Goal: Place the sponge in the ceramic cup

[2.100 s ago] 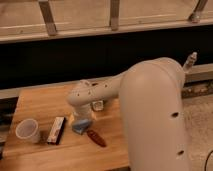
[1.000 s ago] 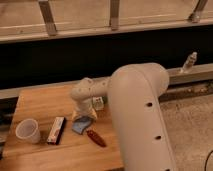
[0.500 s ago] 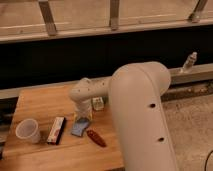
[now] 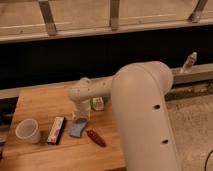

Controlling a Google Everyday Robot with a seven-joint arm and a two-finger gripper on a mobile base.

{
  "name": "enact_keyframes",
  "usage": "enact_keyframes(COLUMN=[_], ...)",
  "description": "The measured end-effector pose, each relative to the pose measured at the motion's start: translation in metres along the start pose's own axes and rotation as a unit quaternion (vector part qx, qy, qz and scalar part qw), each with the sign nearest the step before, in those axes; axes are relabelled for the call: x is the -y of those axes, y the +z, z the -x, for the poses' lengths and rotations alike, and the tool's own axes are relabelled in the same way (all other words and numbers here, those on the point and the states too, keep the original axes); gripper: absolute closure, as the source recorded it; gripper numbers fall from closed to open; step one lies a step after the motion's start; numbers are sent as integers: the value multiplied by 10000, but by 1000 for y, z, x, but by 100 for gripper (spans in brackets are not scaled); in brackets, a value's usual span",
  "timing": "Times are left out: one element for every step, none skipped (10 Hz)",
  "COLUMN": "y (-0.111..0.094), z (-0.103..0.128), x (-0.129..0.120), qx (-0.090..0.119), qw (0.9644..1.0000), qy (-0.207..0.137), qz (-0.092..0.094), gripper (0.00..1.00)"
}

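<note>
On table [image 4: 35,107], end effector [image 4: 80,118] closed at sponge [image 4: 77,130] edge, fingertips indistinct, ceramic cup [image 4: 28,131] well apart, arm [image 4: 142,110] cropped

One table [image 4: 40,102]. On it: one sponge [image 4: 78,129], one ceramic cup [image 4: 28,131], one black-and-white bar [image 4: 57,130], one dark red elongated object [image 4: 96,137], one small pale box [image 4: 98,103]. One small bottle [image 4: 190,62] on the ledge at right. One gripper [image 4: 80,118], closed, down at the sponge's far edge.

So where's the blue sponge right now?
Lower left of the camera view: the sponge lies between the black-and-white bar and the dark red object, under the gripper.
</note>
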Motion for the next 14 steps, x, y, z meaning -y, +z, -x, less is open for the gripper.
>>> enact_keyframes(y=[-11, -27, -46, -65, -88, -108, -127, -143, -168, -188, -199, -205, -205, -205], z=[2, 5, 9, 12, 17, 21, 24, 27, 28, 24, 23, 21, 21, 21], x=[-2, -6, -11, -16, -22, -28, -39, -53, -78, -103, -114, -121, -121, -121], qx=[101, 245, 421, 587, 807, 1003, 1187, 1350, 1629, 1872, 2028, 2105, 2109, 2107], qw=[9999, 9994, 9983, 9968, 9941, 9909, 9869, 9823, 9721, 9592, 9506, 9457, 9453, 9453], qy=[-65, -156, -259, -361, -493, -634, -812, -1013, -1392, -1802, -2033, -2154, -2169, -2166], qz=[84, 183, 294, 403, 535, 637, 733, 815, 952, 1117, 1181, 1226, 1220, 1224], gripper=[100, 100, 100, 100, 100, 100, 100, 100, 100, 100, 100, 100, 100, 100])
